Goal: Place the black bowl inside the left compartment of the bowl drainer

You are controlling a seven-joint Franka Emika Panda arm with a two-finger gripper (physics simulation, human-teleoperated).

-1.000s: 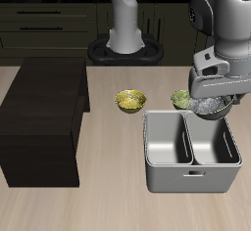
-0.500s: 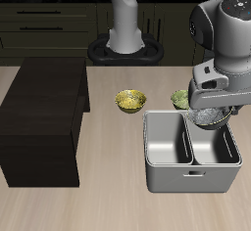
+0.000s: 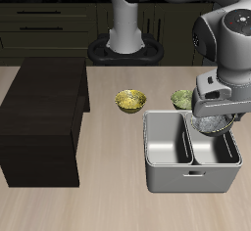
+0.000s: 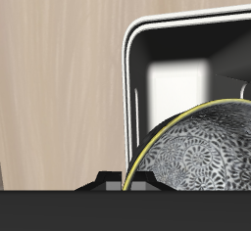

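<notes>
The bench (image 3: 108,201) is pale wood with a fine grain. A large dark box (image 3: 41,122) rests on it, reaching from mid-bench toward the front edge. The grey drainer (image 3: 190,153) stands apart from the box, its two wells side by side. Behind the drainer sit a yellow bowl (image 3: 130,101) and, partly hidden, a green bowl (image 3: 180,99). The robot's round base (image 3: 125,50) stands at the back edge.

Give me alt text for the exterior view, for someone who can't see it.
A robot gripper holds the black bowl above one well of the grey bowl drainer on a wooden table. A yellow bowl and a green bowl sit behind the drainer, and a dark cabinet stands at the table's other end.
</notes>
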